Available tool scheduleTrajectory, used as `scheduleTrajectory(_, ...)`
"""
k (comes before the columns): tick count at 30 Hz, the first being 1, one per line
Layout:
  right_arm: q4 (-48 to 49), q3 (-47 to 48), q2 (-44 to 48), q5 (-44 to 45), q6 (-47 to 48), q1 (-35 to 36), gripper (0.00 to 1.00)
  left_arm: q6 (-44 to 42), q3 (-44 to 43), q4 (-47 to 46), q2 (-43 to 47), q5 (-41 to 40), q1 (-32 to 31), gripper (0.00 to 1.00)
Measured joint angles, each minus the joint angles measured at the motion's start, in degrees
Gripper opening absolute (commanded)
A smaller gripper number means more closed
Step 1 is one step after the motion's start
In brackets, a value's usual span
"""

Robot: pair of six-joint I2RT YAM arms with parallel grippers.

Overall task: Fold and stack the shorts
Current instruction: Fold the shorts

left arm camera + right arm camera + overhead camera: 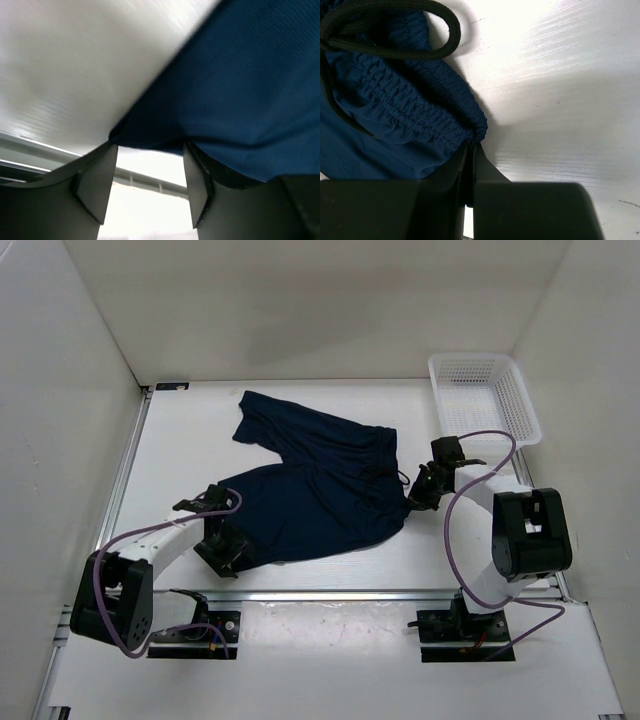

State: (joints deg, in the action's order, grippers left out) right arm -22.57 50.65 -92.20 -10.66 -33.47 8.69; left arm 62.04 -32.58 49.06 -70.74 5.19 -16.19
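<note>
Shorts [310, 490] lie mid-table [180, 460], mostly flat, dark navy. One leg runs up toward the far left; the other spreads wide toward the near edge. Waistband end faces right. Some creasing through the middle.

Left gripper [222, 545] sits low at the near-left edge of the near leg, touching the fabric. Wrist view: left gripper [150, 150] has its fingers [97, 185] well apart, bright table showing in the gap. Shorts [240, 90] drape over the right-hand finger, and a hem corner reaches across to the tip of the other. Nothing pinched there; cloth only rests on the tips. White table [75, 65] fills the upper left of that view.

Right gripper [418, 495] is at the right corner of the shorts, at the waistband. Wrist view: right gripper [471, 147] has its fingers pressed together, only a thin slit between them, with the edge of the ribbed waistband [410, 110] caught at the tips. Black drawstring [447, 35] loops over the gathered fabric just above, its end resting on the table [560, 100].

White mesh basket [520, 400] stands at the far right corner, apart from the shorts, beyond the right gripper.
</note>
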Motion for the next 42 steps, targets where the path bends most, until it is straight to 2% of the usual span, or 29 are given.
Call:
scheduleTrajectory(2, -0.1, 0.0, 0.2, 0.0, 0.3, 0.0, 0.0, 0.4, -0.1, -0.1, -1.1, -0.3, 0.3, 0.61)
scheduleTrajectory(3, -0.2, -0.1, 0.4, 0.1, 0.6, 0.0, 0.0, 0.6, -0.1, -0.1, -1.2, -0.3, 0.4, 0.56)
scheduleTrajectory(4, -0.2, -0.4, 0.8, 0.2, 0.7, 0.0, 0.0, 0.8, -0.1, -0.1, -1.2, -0.5, 0.4, 0.43)
scheduleTrajectory(5, -0.2, -0.7, 1.3, 0.2, 0.9, 0.0, 0.0, 1.1, -0.1, -0.2, -1.3, -0.7, 0.4, 0.16)
scheduleTrajectory(6, -0.4, -1.0, 1.9, 0.4, 1.0, 0.0, 0.0, 1.4, -0.2, -0.3, -1.5, -1.0, 0.4, 0.1)
scheduleTrajectory(13, -1.5, -4.3, 6.6, 2.0, 1.5, 0.0, 0.0, -1.0, -4.0, 0.2, -2.3, -4.1, 0.4, 0.1)
scheduleTrajectory(16, -2.0, -6.9, 10.3, 2.7, 1.6, -0.2, 0.0, -0.7, -4.4, 2.6, 3.7, -5.0, 0.4, 0.1)
scheduleTrajectory(21, -5.3, -12.2, 18.1, 3.2, 1.3, -0.4, 0.0, 0.1, -5.7, 9.0, 19.8, -5.5, 0.3, 0.1)
scheduleTrajectory(25, -10.8, -15.5, 27.8, 2.9, -0.2, -0.4, 0.0, -0.6, -13.0, 14.7, 22.6, -7.3, -0.1, 0.1)
scheduleTrajectory(29, -16.9, -14.3, 35.3, 3.1, -1.6, -0.4, 0.0, -3.0, -24.5, 17.8, 17.0, -10.4, -0.6, 0.1)
scheduleTrajectory(33, -23.5, -9.1, 37.8, 4.2, -2.4, -0.4, 0.0, -6.6, -36.8, 18.7, 8.0, -13.5, -0.9, 0.1)
scheduleTrajectory(38, -28.2, -1.6, 36.8, 6.3, -3.1, -0.4, 0.0, -11.9, -55.5, 17.8, -9.1, -17.0, -1.1, 0.1)
scheduleTrajectory(42, -29.4, 4.2, 31.8, 8.5, -3.9, -0.5, 0.0, -15.9, -71.1, 18.0, -24.2, -18.0, -0.9, 0.1)
